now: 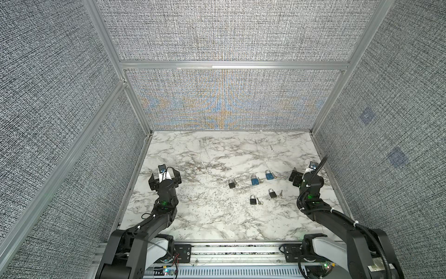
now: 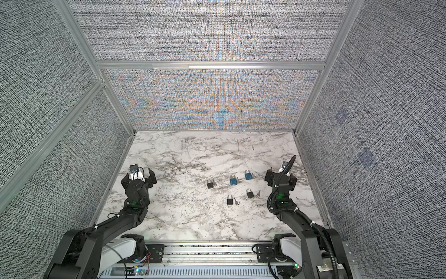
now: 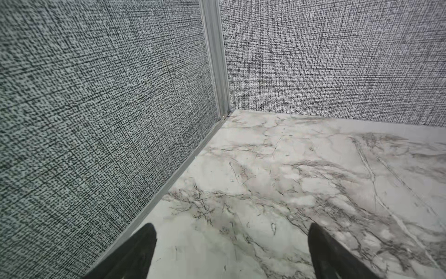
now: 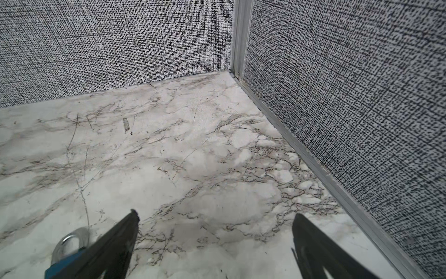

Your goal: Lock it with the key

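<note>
Several small padlocks lie on the marble table right of centre in both top views: two blue ones (image 1: 254, 180) (image 1: 268, 175) and three black ones (image 1: 232, 184) (image 1: 272, 193) (image 1: 253, 200). A silver key (image 1: 280, 192) lies beside one black padlock and another key (image 1: 259, 201) beside the nearest one. My right gripper (image 1: 305, 176) hovers open just right of the far blue padlock (image 4: 65, 263), which shows beside one finger (image 4: 120, 241) in the right wrist view. My left gripper (image 1: 164, 177) stands open at the left, far from the locks, with bare marble between its fingers (image 3: 142, 246).
Grey fabric walls with aluminium frame rails (image 1: 234, 65) enclose the table on three sides. The left gripper is close to the left wall (image 3: 96, 120), and the right gripper is close to the right wall (image 4: 362, 120). An aluminium rail (image 1: 241, 251) runs along the front edge.
</note>
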You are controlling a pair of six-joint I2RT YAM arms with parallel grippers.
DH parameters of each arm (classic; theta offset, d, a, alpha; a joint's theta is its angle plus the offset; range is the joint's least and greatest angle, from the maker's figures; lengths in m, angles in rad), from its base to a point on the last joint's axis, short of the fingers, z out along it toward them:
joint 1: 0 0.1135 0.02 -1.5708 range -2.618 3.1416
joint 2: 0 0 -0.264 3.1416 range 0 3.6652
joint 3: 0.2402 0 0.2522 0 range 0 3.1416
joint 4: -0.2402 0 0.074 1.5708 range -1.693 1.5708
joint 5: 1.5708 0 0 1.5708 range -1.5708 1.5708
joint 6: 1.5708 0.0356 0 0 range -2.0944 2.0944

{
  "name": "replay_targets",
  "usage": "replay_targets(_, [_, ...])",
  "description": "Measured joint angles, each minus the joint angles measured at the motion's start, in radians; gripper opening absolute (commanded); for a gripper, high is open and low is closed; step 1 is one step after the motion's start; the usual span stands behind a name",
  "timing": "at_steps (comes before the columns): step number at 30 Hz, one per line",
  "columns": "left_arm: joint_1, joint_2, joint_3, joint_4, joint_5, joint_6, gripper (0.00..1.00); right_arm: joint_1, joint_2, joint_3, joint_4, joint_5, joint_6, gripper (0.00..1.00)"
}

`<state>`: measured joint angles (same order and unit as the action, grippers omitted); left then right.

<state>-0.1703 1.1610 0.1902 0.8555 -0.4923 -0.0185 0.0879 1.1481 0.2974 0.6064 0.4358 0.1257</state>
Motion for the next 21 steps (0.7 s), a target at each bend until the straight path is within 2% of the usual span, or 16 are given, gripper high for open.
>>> replay_targets(5, [0.016,0.093,-0.022,0.153,0.101,0.040,0.99,-0.004,0.098,-0.004,0.123,-0.002,-0.041,0.99])
replay_targets(9, [0.028,0.181,-0.047,0.279,0.179,0.072,0.99,-0.006,0.196,0.003,0.190,-0.054,-0.076,0.99])
replay_targets(17, [0.089,0.369,-0.076,0.497,0.243,0.066,0.99,-0.010,0.294,0.073,0.211,-0.182,-0.148,0.99])
replay_targets(21, [0.108,0.371,-0.060,0.511,0.284,0.044,0.99,-0.060,0.350,0.015,0.299,-0.190,-0.138,0.99])
